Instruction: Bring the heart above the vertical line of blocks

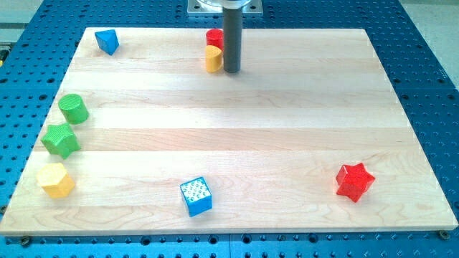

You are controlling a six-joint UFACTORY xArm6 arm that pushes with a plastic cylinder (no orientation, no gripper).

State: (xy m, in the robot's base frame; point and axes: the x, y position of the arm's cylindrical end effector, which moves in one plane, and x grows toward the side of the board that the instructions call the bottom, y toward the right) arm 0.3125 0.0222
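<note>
Blue cube (196, 196) nearest, my tip (232, 70) just right of yellow heart (213, 59) (no fingers shown), red block (214, 37) behind

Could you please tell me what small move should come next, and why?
Probably slide my tip towards the view's left, into the yellow heart: it sits just right of the heart, and the green cylinder topping the line lies far left, slightly lower.

A blue block (107, 41), its shape unclear, lies at the wooden board's (287, 107) top left corner. A blue cube (196, 196) sits near the bottom edge. A red star (355, 181) lies at the bottom right. Around the board is a blue perforated table (423, 64).
</note>
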